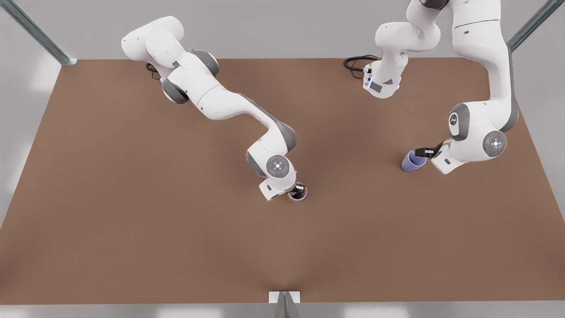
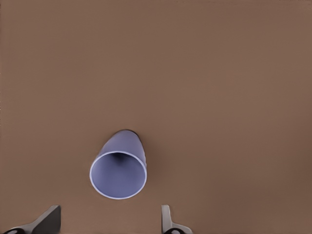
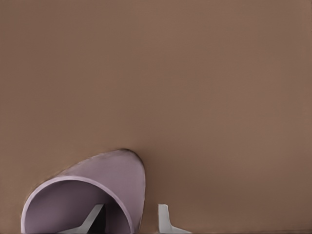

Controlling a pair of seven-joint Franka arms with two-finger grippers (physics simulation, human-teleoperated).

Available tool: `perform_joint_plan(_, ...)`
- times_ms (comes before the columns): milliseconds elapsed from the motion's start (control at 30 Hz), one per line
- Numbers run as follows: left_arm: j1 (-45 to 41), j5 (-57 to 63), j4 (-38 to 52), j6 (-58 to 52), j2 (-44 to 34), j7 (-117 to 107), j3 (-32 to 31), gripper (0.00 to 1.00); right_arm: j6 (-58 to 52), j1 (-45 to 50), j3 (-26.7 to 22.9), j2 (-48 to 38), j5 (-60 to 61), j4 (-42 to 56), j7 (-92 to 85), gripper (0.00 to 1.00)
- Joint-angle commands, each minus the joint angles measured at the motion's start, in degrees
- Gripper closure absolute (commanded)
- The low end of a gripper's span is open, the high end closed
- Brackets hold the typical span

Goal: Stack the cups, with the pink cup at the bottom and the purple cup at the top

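- Starting at the front view's left, the right gripper (image 1: 298, 191) is at the pink cup (image 1: 297, 193) near the middle of the brown table (image 1: 132, 198); the arm's wrist covers part of the cup, so little more than its rim and far side show there.
- Up close in the right wrist view, the right gripper (image 3: 130, 218) straddles the wall of the pink cup (image 3: 112, 175): one finger is inside the mouth, the other (image 3: 164, 217) is outside, with a narrow gap between them. Whether the pads actually press the wall cannot be told. The cup's near rim is cut off by the picture's edge.
- The pink cup stands upright, mouth up, with only the finger inside it.
- Farther toward the front view's right, the purple cup (image 1: 412, 160) stands on the table, well apart from the pink one, with the left gripper (image 1: 427, 152) at its rim.
- From the left wrist view, the purple cup (image 2: 118, 168) is upright, mouth open upward and bare inside. The left gripper (image 2: 109, 222) is spread wide, fingertips (image 2: 48, 219) on either side and clear of the rim; the fingers are cut off at the picture's edge.
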Motion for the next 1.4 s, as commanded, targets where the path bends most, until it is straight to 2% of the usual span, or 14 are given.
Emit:
perform_joint_plan(0,0.88,0.06,-2.12,9.88,-0.04,0.20,0.04,0.00,0.84,0.32,-0.25,-0.09,-0.86,0.02,15.14,0.00)
perform_joint_plan(367,2.37,0.06,-7.04,15.33,2.42,0.20,0.13,0.00,-0.65,-0.20,-0.16,-1.41,-0.60,0.02,15.14,0.00)
perform_joint_plan(467,2.90,0.59,-8.80,15.33,1.98,0.29,1.35,0.00,-10.04,-7.83,0.10,-13.25,-0.51,-3.93,7.17,0.00)
perform_joint_plan(633,3.34,2.44,-11.17,17.88,2.42,0.38,1.71,0.00,-15.85,-35.34,0.10,-55.61,2.83,-44.61,-37.01,0.00)
perform_joint_plan(667,3.34,2.44,-11.26,17.88,2.68,0.38,1.71,0.00,-16.91,-38.61,-0.16,-59.23,3.89,-47.61,-46.64,0.00)
perform_joint_plan(767,3.34,2.44,-13.10,20.86,3.74,0.38,1.71,0.00,-18.40,-39.58,-0.95,-57.66,1.51,-46.21,-47.52,0.00)
perform_joint_plan(900,3.34,2.44,-13.63,23.24,5.49,0.46,1.71,0.00,-16.12,-40.02,-1.04,-57.66,0.90,-46.21,-70.62,0.00)
perform_joint_plan(933,3.25,2.18,-13.63,23.59,5.58,0.29,1.71,0.24,-16.21,-39.32,-2.00,-57.40,-1.21,-45.60,-82.83,0.00)
perform_joint_plan(967,3.34,1.82,-13.63,23.33,5.41,-0.24,1.62,0.56,-17.08,-35.11,-7.36,-52.92,-1.65,-40.60,-92.59,0.00)
perform_joint_plan(1000,3.34,1.73,-13.55,22.54,4.97,-0.59,1.53,0.65,-18.58,-32.29,-10.97,-48.79,-1.56,-33.83,-101.30,0.00)
perform_joint_plan(1033,3.25,1.65,-13.55,21.83,4.70,-0.59,1.44,0.73,-18.76,-32.20,-10.97,-48.16,-1.82,-33.03,-105.88,0.00)
perform_joint_plan(1267,3.17,-0.81,-13.55,20.16,4.53,-0.59,1.09,0.79,-13.66,-30.71,-9.92,-47.55,-4.64,-33.73,-138.48,0.00)
perform_joint_plan(1333,3.17,-0.81,-13.46,20.60,5.05,-0.50,1.09,0.79,-14.01,-30.44,-10.00,-47.55,-4.46,-33.65,-136.14,0.00)
perform_joint_plan(1367,3.08,-0.81,-13.37,20.60,5.06,-0.59,1.01,0.79,-15.23,-30.70,-10.27,-47.81,-4.46,-33.56,-119.48,0.00)
